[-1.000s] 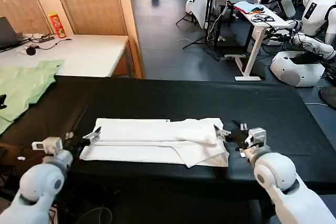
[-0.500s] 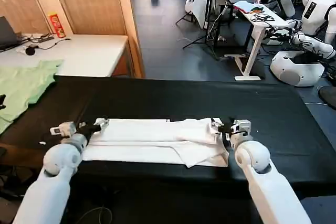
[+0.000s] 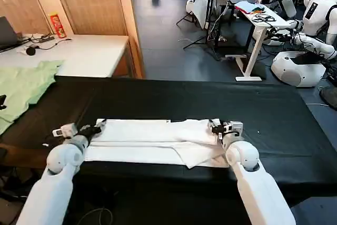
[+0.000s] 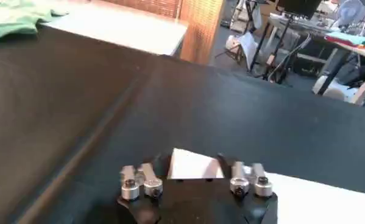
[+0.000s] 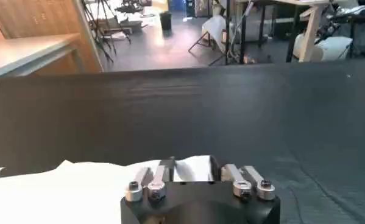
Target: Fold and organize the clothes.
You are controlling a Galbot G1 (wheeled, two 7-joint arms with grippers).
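Note:
The white T-shirt (image 3: 152, 131) lies on the black table (image 3: 210, 98), folded into a long band running left to right, with a looser layer showing along its near edge. My left gripper (image 3: 97, 126) is at the band's far left corner. In the left wrist view the left gripper (image 4: 194, 165) is open, with the white corner (image 4: 191, 170) between its fingers. My right gripper (image 3: 215, 126) is at the far right corner. The right wrist view shows the right gripper (image 5: 190, 167) open astride the cloth's end (image 5: 78, 182).
A pale green garment (image 3: 23, 85) lies at the table's far left end. Behind it a white table (image 3: 84, 51) holds a red can (image 3: 57, 25) and a laptop (image 3: 8, 32). The black table is bare beyond and to the right of the shirt. Other robots (image 3: 316, 9) stand far back right.
Both grippers have moved forward to the shirt's far corners, and slightly inward. The shirt has kept its shape.

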